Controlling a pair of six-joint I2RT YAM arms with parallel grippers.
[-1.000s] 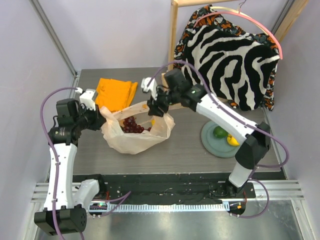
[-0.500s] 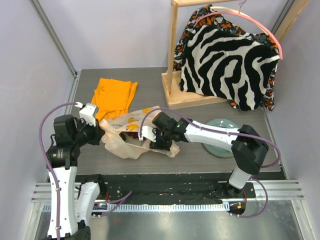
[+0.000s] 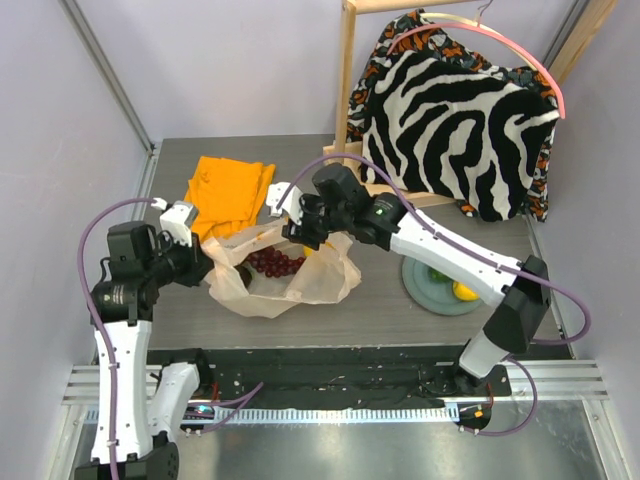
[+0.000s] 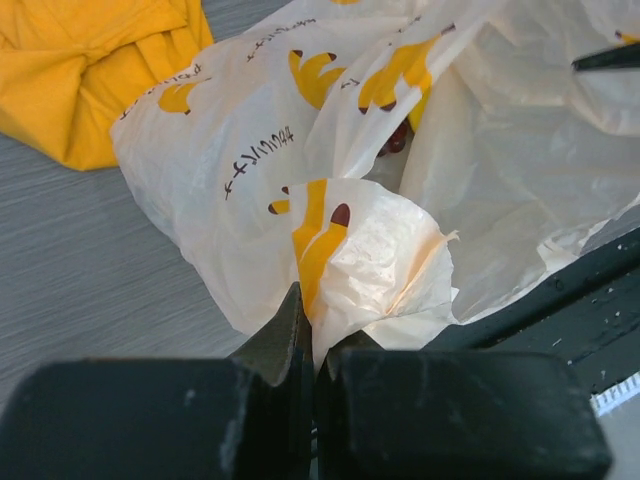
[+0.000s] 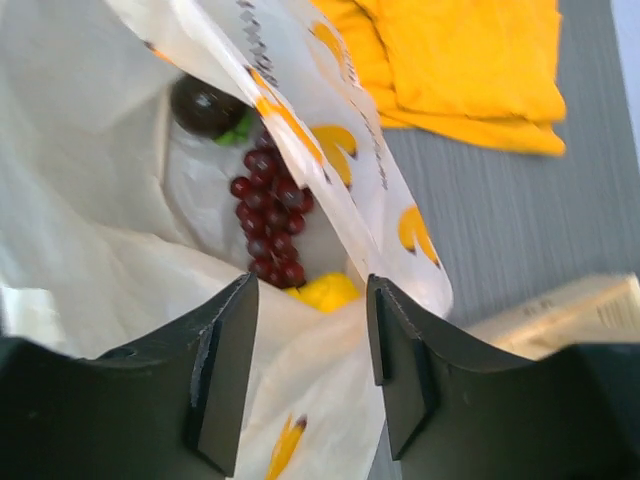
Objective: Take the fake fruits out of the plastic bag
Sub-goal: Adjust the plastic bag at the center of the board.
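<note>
The plastic bag (image 3: 322, 283) lies crumpled on the grey table (image 3: 380, 322), left of centre in the overhead view, its mouth facing up and toward the back. At its left edge the left gripper (image 3: 206, 267) is clamped tight on a fold of the film. In the left wrist view its two dark fingers (image 4: 270, 350) meet at the bottom centre of the frame, with a pinch of printed plastic bulging out above them. The right gripper (image 3: 300, 233) hangs over the upper rim of the bag's opening, just above centre overhead. Its jaws stand apart in the right wrist view, the fingers (image 5: 225, 370) filling the lower part of the frame, with bag film showing in the gap and nothing clamped. Through the opening that view shows a bunch of dark red grapes (image 5: 268, 222) at centre left. A dark maroon round fruit (image 5: 204, 105) sits above it near the upper left, and a small yellow fruit (image 5: 325, 291) lies just below the grapes, touching them. Overhead, the grapes appear as a red cluster inside the bag. To the right of centre, well apart from the bag, a grey-green plate (image 3: 422, 295) holds a green fruit (image 3: 437, 272) and a bright yellow fruit (image 3: 465, 291) side by side, partly under the right arm. A folded orange cloth (image 3: 232, 188) lies just behind the bag at upper left, and a zebra-patterned garment (image 3: 455, 125) hangs on a wooden rack (image 3: 346, 90) at the upper right.
</note>
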